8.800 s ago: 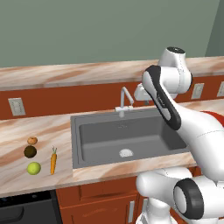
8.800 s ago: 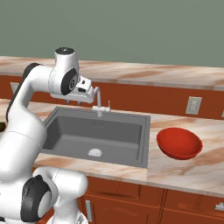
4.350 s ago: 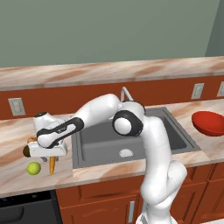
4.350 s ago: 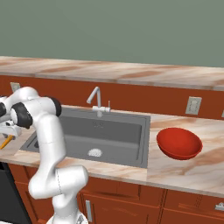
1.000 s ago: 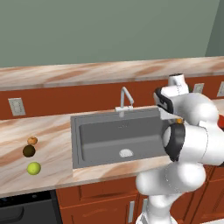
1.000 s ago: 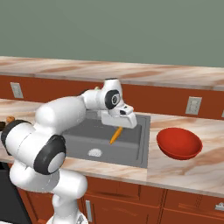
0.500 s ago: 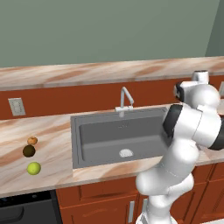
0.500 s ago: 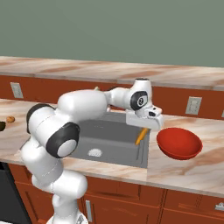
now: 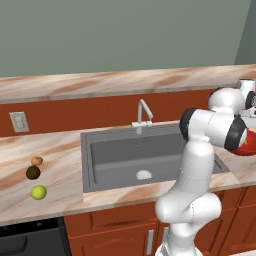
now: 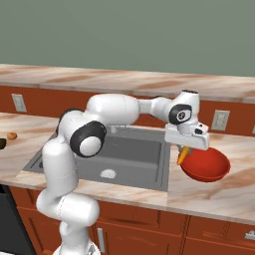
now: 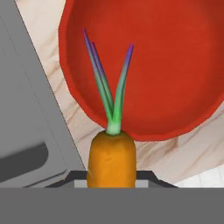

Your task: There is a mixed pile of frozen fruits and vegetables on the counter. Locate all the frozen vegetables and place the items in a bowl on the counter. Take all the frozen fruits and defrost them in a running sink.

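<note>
My gripper [image 10: 186,145] is shut on the orange carrot [image 10: 183,156], which hangs point-down just above the left rim of the red bowl [image 10: 208,165]. In the hand view the carrot [image 11: 111,159] sits between the fingers, and its green top reaches over the bowl [image 11: 148,57]. On the counter left of the sink [image 9: 135,152] lie the small orange ball [image 9: 36,160], the dark brown ball [image 9: 33,172] and the yellow-green ball [image 9: 38,192]. My arm hides most of the bowl [image 9: 246,148] in the left base view.
The silver faucet [image 9: 143,113] stands behind the dark basin, whose pale drain [image 9: 144,175] shows at the front. No water is visible. The sink's edge [image 11: 30,113] lies close beside the bowl. A wall outlet [image 10: 218,120] sits behind the bowl.
My arm has swung to the right with the carrot, from over the sink's right side to the bowl's left rim. The three balls have not moved.
</note>
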